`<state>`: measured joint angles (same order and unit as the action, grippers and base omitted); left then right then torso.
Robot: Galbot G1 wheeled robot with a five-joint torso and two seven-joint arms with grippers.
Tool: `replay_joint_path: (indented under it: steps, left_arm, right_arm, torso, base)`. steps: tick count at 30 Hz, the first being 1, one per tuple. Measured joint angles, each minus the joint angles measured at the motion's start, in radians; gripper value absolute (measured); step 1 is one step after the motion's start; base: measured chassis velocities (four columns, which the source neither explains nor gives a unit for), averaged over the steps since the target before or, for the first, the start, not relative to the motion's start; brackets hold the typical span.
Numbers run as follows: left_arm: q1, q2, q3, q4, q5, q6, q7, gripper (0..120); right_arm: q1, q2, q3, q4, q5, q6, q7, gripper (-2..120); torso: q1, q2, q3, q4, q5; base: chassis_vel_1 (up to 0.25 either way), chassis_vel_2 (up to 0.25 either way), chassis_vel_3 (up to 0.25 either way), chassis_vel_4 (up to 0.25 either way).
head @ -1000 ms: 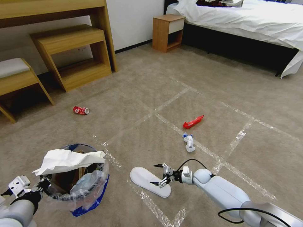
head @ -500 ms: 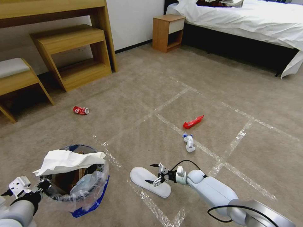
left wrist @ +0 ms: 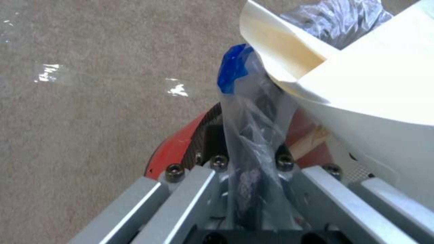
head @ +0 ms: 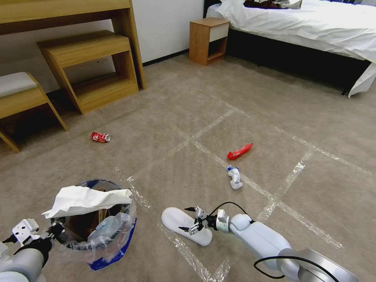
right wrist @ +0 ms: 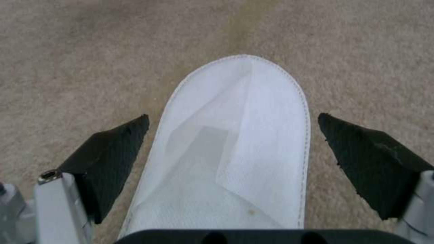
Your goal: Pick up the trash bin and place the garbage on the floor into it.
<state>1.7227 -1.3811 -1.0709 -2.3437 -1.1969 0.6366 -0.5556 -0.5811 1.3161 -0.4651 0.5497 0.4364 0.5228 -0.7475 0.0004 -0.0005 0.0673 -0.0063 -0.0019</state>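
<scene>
Right gripper sits low over the near end of a white flat slipper on the carpeted floor. In the right wrist view its two dark fingertips stand wide apart, one on each side of the slipper, both clear of its stitched edges. Nothing is held between them.

Left gripper is at the near rim of the trash bin. In the left wrist view the clear liner bag runs down between the jaw plates, with the bin's red wall just beyond; the jaws appear clamped on rim and liner together, though the contact itself is hidden by the plastic. Whether the bin rests on the carpet or hangs just above it cannot be told.

A crumpled white sheet of paper lies across the bin mouth, overhanging the rim on the gripper's side. A wooden stick shows inside, against the wall.

Litter on the floor: a red can on its side, well apart towards the wooden shelving; a red wrapper beyond the slipper; a small white-and-blue crumpled item just nearer than the wrapper, beside a tape strip.
</scene>
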Motion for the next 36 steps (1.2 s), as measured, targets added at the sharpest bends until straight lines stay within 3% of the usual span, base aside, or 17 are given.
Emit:
replay_joint_path:
  steps: [6,8,17,19,25,27,31,32,36]
  left_arm:
    - [0.000,0.002,0.001,0.000,0.000,0.000,0.000,0]
    - [0.000,0.002,0.003,0.000,0.001,0.000,0.000,0]
    - [-0.004,0.006,0.006,0.005,0.003,0.000,0.000,0]
    - [-0.006,0.007,0.009,0.010,0.005,0.000,0.000,0]
    - [-0.010,0.012,0.011,0.018,0.008,-0.001,0.000,0]
    - [-0.014,0.019,0.011,0.024,0.008,-0.003,0.001,0]
    - [-0.016,0.022,0.012,0.027,0.008,-0.003,0.001,0]
    - [-0.018,0.023,0.014,0.029,0.008,-0.005,0.001,0]
    - [-0.019,0.026,0.015,0.030,0.008,-0.006,0.001,0]
  right_arm:
    - [0.000,0.004,0.001,-0.010,0.001,0.000,0.000,93]
    - [0.001,0.009,0.001,-0.020,0.002,0.000,0.000,82]
    - [0.001,0.025,0.001,-0.045,0.002,0.003,0.000,59]
    - [0.001,0.030,0.001,-0.049,0.003,0.004,0.000,48]
    - [0.003,0.035,0.000,-0.046,0.015,0.006,0.001,31]
    - [0.005,0.034,-0.002,-0.030,0.030,0.006,0.001,18]
    - [0.007,0.031,-0.004,-0.018,0.039,0.004,0.003,11]
    - [0.011,0.028,-0.005,-0.007,0.047,0.003,0.006,1]
    - [0.015,0.022,-0.006,0.013,0.060,-0.002,0.014,0]
  torso:
    - [0.000,0.000,0.000,0.0000,0.0000]
    - [0.000,0.000,0.000,0.0000,0.0000]
    - [0.000,0.000,0.000,0.0000,0.0000]
    - [0.000,0.000,0.000,0.0000,-0.0001]
    - [0.000,0.000,0.000,0.0000,-0.0001]
    - [0.000,0.000,0.000,0.0000,-0.0001]
    - [0.000,0.000,0.000,0.0000,-0.0001]
    - [0.000,0.000,0.000,0.0001,-0.0001]
    - [0.000,0.000,0.000,0.0000,-0.0001]
  base:
    - [0.000,0.000,0.000,0.000]
    - [0.000,0.000,0.000,0.000]
    - [0.000,0.000,0.000,0.000]
    - [0.000,0.000,0.000,0.000]
    - [0.000,0.000,0.000,0.000]
    - [0.000,0.000,0.000,0.000]
    - [0.000,0.000,0.000,0.000]
    - [0.000,0.000,0.000,0.000]
    - [0.000,0.000,0.000,0.000]
